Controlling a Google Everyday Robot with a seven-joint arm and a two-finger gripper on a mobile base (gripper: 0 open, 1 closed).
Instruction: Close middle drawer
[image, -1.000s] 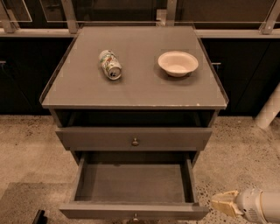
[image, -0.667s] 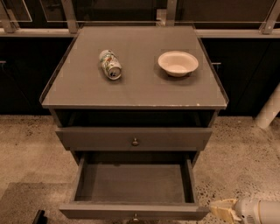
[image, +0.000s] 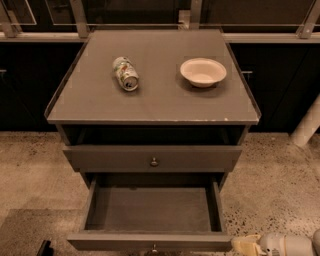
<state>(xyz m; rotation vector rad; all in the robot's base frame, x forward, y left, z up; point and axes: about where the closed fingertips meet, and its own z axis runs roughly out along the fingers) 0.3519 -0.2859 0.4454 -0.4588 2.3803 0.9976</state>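
Observation:
The grey cabinet stands in the middle of the camera view. Its middle drawer is pulled far out, and its plain grey box is empty. The low front with a small round knob lies at the bottom edge. Above it is the taller upper drawer front with its bigger knob. The lowest drawer is hidden beneath. My gripper, cream-tipped on a white wrist, is at the bottom right, just beside the right end of the middle drawer's front.
A tipped can and a white bowl lie on the cabinet top. Dark cabinets with a rail run along the back. A white post stands at the right. The speckled floor surrounds the cabinet.
My gripper has moved down and left, closer to the right end of the middle drawer's front. The drawer has not moved.

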